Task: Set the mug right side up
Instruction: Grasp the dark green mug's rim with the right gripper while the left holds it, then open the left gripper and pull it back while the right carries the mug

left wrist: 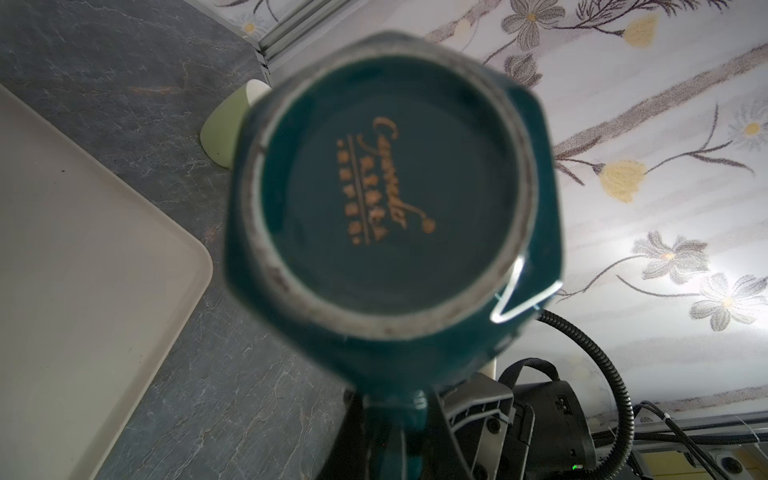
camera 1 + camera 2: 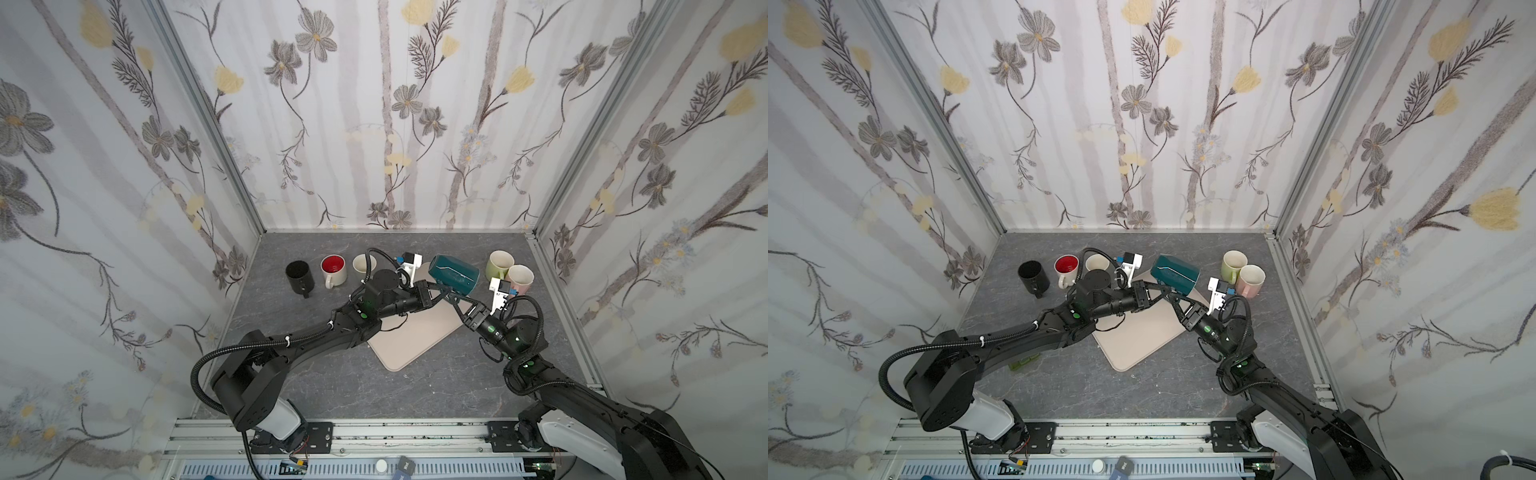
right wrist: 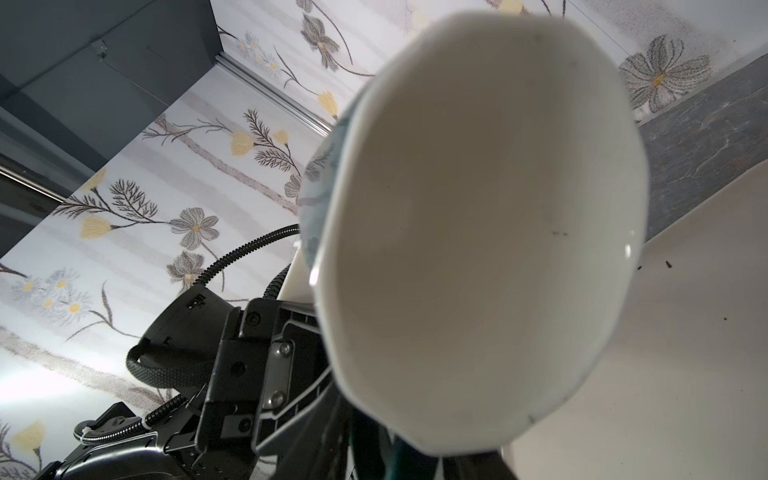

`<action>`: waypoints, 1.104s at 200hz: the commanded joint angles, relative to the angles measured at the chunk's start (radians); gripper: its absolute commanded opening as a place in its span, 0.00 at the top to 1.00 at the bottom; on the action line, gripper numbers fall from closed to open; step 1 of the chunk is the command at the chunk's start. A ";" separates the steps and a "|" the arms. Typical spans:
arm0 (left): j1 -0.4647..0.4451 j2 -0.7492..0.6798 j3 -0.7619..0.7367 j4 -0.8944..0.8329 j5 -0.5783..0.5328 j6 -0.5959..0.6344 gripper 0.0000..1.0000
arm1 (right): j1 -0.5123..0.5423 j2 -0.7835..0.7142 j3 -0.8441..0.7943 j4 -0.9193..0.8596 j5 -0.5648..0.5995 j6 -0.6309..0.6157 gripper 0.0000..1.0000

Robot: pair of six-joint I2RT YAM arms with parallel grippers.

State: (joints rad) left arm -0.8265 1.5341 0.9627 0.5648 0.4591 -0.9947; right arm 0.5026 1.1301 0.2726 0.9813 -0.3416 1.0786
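The mug is dark teal with a white inside. It hangs on its side above the far corner of the beige tray in both top views. Its base with gold lettering faces the left wrist camera, and its open mouth faces the right wrist camera. My left gripper is shut on the mug's handle from below. My right gripper has a finger on each side of the same handle. Whether those fingers press on it is hidden.
A black mug, a red-lined white mug and a cream mug stand upright at the back left. A green mug and a pink mug stand at the back right. Flowered walls enclose the grey table.
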 commanded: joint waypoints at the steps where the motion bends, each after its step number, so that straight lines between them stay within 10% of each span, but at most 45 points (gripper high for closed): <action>1: -0.008 0.001 0.000 -0.041 0.054 0.031 1.00 | -0.003 -0.022 0.005 0.129 -0.017 -0.033 0.66; 189: -0.056 -0.030 0.080 -0.279 -0.078 0.229 1.00 | -0.016 -0.022 0.065 -0.054 0.002 -0.086 1.00; 205: -0.056 -0.030 0.075 -0.284 -0.113 0.221 0.64 | -0.016 -0.019 0.067 -0.062 0.018 -0.084 1.00; 221: -0.056 -0.025 0.074 -0.281 -0.147 0.214 0.55 | -0.017 -0.011 0.064 -0.074 0.043 -0.069 1.00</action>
State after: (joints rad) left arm -0.8764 1.5070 1.0374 0.2962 0.3187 -0.8486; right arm 0.4866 1.1126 0.3233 0.8848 -0.3649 0.9783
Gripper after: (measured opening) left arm 0.394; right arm 0.169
